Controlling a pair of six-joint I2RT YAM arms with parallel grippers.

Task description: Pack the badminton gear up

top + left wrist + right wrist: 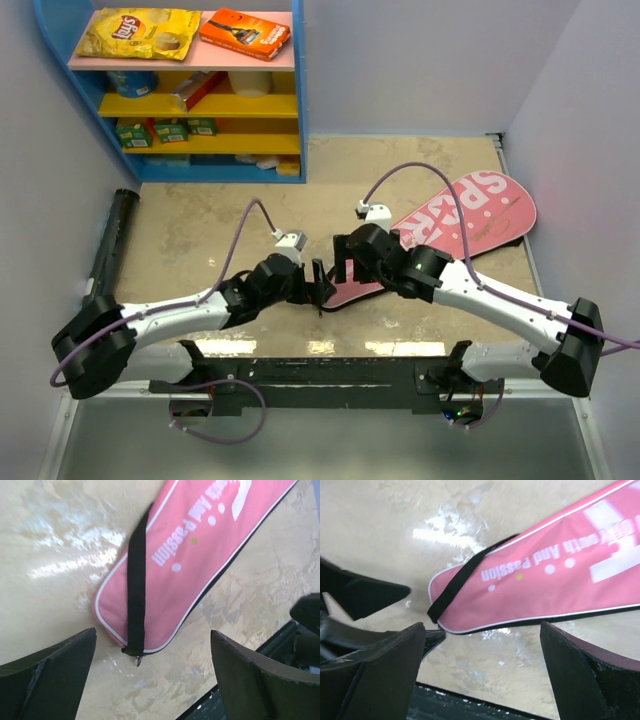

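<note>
The pink racket-shaped bag (pixel 470 215) lies flat on the table, its wide "SPORT" end at the right and its narrow handle end pointing toward the middle. Its zipper is closed, with the pull (pixel 139 661) at the narrow tip beside the black strap (pixel 136 580). My left gripper (pixel 320 285) hovers open just short of that tip (pixel 152 645), holding nothing. Over the same tip from the right, my right gripper (pixel 345 262) is also open and empty (pixel 482 630). In the right wrist view the pink bag (pixel 560 575) sits beyond the fingers. A long black tube (pixel 110 245) lies along the left wall.
A blue shelf unit (pixel 300 100) stands at the back left with a Lay's packet (pixel 140 32), an orange box (pixel 245 32) and other snack items. Walls close in on both sides. The black mounting frame (pixel 320 372) runs along the near edge.
</note>
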